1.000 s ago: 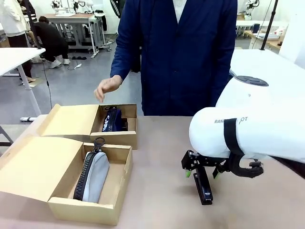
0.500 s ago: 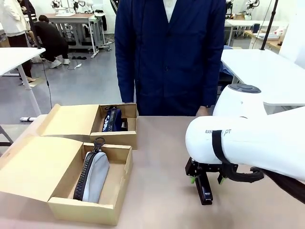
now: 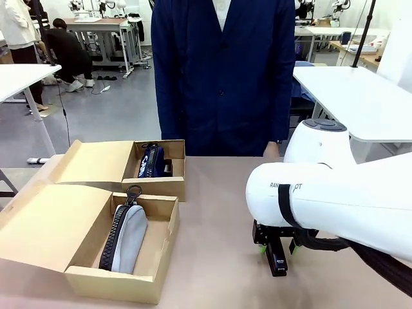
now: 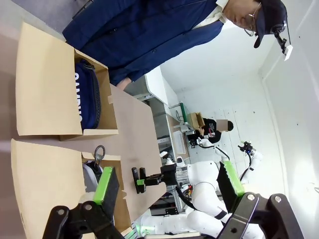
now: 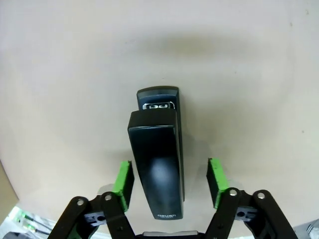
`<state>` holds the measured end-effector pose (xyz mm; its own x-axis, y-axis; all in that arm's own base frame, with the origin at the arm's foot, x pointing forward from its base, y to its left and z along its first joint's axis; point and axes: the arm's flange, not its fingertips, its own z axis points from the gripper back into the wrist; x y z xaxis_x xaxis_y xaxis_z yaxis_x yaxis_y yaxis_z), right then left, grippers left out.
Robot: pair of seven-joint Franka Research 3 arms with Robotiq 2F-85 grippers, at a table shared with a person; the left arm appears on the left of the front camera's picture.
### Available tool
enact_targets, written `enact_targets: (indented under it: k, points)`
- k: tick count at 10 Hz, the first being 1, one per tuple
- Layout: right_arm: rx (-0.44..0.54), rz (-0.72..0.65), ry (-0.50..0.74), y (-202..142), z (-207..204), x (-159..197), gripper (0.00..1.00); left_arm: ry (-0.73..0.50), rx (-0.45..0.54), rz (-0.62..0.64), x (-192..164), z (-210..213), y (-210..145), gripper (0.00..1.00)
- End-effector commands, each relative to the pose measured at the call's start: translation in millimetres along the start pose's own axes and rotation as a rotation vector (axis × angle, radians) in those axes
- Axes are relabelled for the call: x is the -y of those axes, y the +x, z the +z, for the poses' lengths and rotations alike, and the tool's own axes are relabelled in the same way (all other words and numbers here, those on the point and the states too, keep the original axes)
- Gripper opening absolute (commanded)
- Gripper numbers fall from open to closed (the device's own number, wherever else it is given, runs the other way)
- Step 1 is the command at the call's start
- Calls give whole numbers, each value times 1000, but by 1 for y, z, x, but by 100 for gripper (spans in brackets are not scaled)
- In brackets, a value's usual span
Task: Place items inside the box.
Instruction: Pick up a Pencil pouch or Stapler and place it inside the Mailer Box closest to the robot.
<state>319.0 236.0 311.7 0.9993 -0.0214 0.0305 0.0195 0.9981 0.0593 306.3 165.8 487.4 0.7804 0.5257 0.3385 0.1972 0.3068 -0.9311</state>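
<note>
Left gripper (image 4: pixel 168 182): black two-finger hand with green pads, jaws wide apart and holding nothing, raised above the table. Left of the pale brown tabletop (image 3: pixel 212 212): open brown cardboard box (image 3: pixel 116 282) containing a soft grey fabric pencil case with a black zip (image 3: pixel 131 239). Beyond it stands a second open cardboard box (image 3: pixel 154 187) holding a dark navy pencil case (image 3: pixel 151 161). Centre, far side: a person in a dark blue coat (image 3: pixel 222 77). Right: black, glossy, hard-bodied stapler (image 5: pixel 155 144) lying flat on the bare tabletop, well apart from both boxes. The right gripper (image 5: pixel 169 181) stands over its rear half, jaws partly open, one green pad on each long flank with a gap visible on both sides, so nothing is gripped yet. The stapler is probably rigid, fairly dense for its size and smooth-sided, and its hinged top arm may lift. The best hold appears to be across the flat flanks near the middle, low enough to pinch arm and base together
</note>
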Motion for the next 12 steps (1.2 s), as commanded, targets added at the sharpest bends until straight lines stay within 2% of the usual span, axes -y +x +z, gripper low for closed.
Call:
enact_targets:
  k: [1, 2, 3, 5, 8, 10, 12]
  points:
    - [-1, 23, 6, -33, -12, 34, 0, -26, 14, -17, 1, -1, -4, 100]
    - [-4, 30, 4, -33, -12, 33, 0, -26, 14, -17, 1, -1, -4, 100]
    - [-6, 29, 7, -33, -12, 34, 16, -26, 14, -17, 1, -1, -4, 100]
    - [-22, 31, 10, -32, -14, 35, 0, -26, 14, -17, 1, -1, -4, 100]
    - [-46, 41, 51, -32, -7, 43, 0, -26, 14, -17, 1, -1, -4, 100]
    - [-112, 67, 216, -27, 13, 71, 0, -26, 14, -17, 1, -1, -4, 100]
    - [-155, 101, 476, -27, 48, 115, 0, -26, 14, -17, 1, -1, -4, 100]
